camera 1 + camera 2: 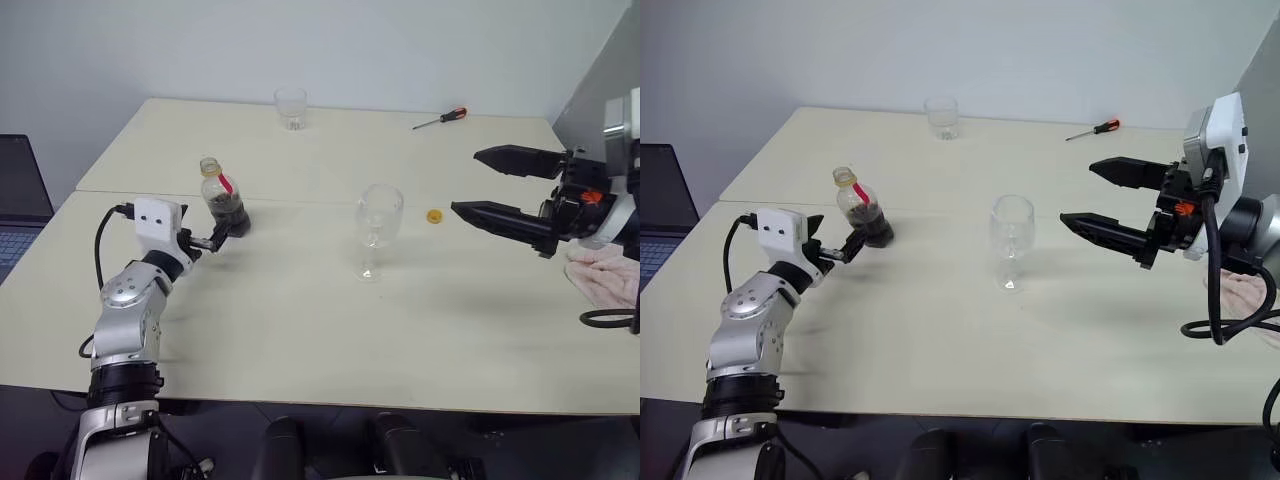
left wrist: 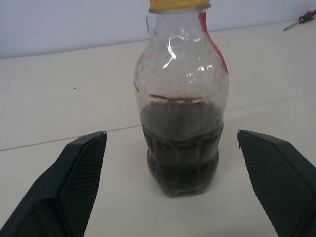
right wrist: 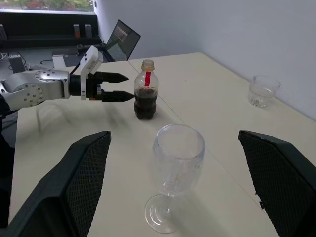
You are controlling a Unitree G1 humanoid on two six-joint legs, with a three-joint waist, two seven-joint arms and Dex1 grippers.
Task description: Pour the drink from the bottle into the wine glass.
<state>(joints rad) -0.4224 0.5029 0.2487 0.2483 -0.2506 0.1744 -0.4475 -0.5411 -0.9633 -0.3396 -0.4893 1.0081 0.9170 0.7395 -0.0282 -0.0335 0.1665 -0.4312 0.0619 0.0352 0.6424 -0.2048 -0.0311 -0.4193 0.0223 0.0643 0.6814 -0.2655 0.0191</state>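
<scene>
The bottle [image 1: 222, 200] stands upright on the table's left half, with the dark drink [image 2: 180, 143] filling its lower part and a red strip on the neck. My left gripper [image 3: 130, 86] is open and level. Its fingertips [image 2: 89, 148] point at the bottle's middle from just short of it, without touching it. The wine glass [image 1: 378, 225] stands empty and upright near the middle of the table. My right gripper [image 1: 466, 181] hangs open and empty above the table, to the right of the glass and pointing toward it.
A clear tumbler [image 1: 291, 107] and a red-handled screwdriver [image 1: 441, 118] lie at the far edge. A small yellow cap [image 1: 434, 215] rests right of the wine glass. A pink cloth [image 1: 610, 275] lies at the right edge, and a laptop [image 1: 20, 200] sits off to the left.
</scene>
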